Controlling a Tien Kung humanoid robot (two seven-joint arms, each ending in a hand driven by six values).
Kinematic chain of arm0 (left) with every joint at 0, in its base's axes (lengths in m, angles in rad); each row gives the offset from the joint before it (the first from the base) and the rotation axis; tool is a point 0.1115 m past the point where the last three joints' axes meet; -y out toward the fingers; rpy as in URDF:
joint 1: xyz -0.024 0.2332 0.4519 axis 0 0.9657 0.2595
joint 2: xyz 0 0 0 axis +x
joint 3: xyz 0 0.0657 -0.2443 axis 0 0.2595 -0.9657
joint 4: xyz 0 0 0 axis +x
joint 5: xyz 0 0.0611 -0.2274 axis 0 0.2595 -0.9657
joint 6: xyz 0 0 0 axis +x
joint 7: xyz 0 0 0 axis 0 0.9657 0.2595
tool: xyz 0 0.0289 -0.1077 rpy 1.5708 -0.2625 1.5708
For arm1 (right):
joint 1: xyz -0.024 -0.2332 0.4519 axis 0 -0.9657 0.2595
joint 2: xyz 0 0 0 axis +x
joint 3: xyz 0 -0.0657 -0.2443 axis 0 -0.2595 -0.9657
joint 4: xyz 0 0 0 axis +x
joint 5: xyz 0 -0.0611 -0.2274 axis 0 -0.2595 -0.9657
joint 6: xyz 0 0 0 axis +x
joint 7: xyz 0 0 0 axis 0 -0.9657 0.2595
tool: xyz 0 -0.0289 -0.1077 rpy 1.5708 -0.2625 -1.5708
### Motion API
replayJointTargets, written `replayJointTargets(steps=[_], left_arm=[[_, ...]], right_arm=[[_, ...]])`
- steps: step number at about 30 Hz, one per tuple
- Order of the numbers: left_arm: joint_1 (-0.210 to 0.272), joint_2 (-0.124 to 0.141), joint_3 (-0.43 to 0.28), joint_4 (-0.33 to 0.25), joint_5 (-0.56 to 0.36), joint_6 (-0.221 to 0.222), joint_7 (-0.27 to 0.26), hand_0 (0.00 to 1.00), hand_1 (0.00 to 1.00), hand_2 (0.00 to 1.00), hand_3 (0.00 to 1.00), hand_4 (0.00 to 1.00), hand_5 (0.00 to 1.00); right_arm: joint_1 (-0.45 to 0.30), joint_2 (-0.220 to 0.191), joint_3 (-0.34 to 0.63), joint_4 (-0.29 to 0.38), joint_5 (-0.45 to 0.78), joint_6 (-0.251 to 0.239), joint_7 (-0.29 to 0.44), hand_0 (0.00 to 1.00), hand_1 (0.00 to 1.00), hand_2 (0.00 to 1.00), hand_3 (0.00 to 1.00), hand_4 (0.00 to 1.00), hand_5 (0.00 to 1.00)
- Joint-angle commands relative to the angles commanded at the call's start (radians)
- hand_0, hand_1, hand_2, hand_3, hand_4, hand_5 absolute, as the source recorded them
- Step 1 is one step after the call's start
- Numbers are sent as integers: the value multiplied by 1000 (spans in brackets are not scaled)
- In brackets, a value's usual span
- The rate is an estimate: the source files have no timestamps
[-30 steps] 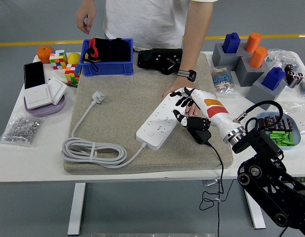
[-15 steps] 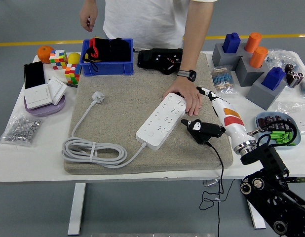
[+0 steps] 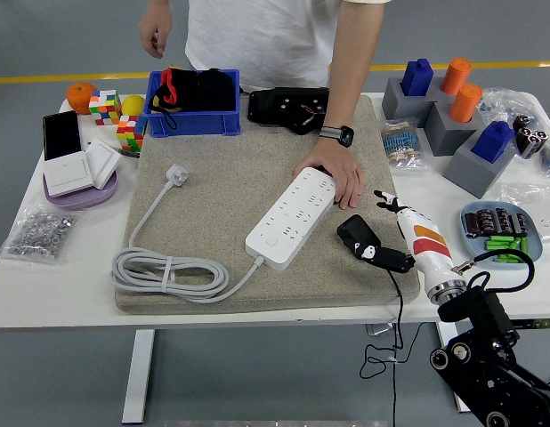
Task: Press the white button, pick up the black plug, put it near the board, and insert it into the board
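One white robot hand (image 3: pixel 401 238) is spread, a fingertip touching the black plug (image 3: pixel 355 235), which lies on the beige mat (image 3: pixel 213 191) beside the white power strip (image 3: pixel 292 217).

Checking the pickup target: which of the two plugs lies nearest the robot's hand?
The black plug, right beside the right hand. The white plug lies far left on the mat.

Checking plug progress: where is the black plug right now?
In the head view, the black plug lies on the mat's right side, between the white power strip and the right hand.
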Motion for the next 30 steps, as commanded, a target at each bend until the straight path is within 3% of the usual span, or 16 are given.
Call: replayJointTargets(steps=[8,13,14,19,20,30], left_arm=[[-8,2,6,0,-12,2,-3,686,677,657,686,562,198],[-6,0,6,0,-16,2,-2,686,677,657,686,562,198],[-5,0,6,0,-17,3,-2,685,677,658,685,562,197],[-2,-2,1,0,-14,3,0,685,677,658,685,562,197],[-2,-2,1,0,-14,3,0,685,676,658,685,562,198],[-7,-4,8,0,-24,3,-1,685,677,658,685,562,198]], right_arm=[[29,-1,-42,-80,13,-40,6,752,771,752,868,998,545],[40,1,-65,-98,25,-51,12,752,771,752,868,998,545],[41,1,-68,-98,27,-53,13,698,724,709,835,998,539],[50,0,-92,-103,47,-61,22,698,724,709,835,998,539],[52,0,-95,-104,50,-64,26,639,695,659,817,998,537],[82,12,-109,-150,54,-84,43,601,664,641,783,998,522]])
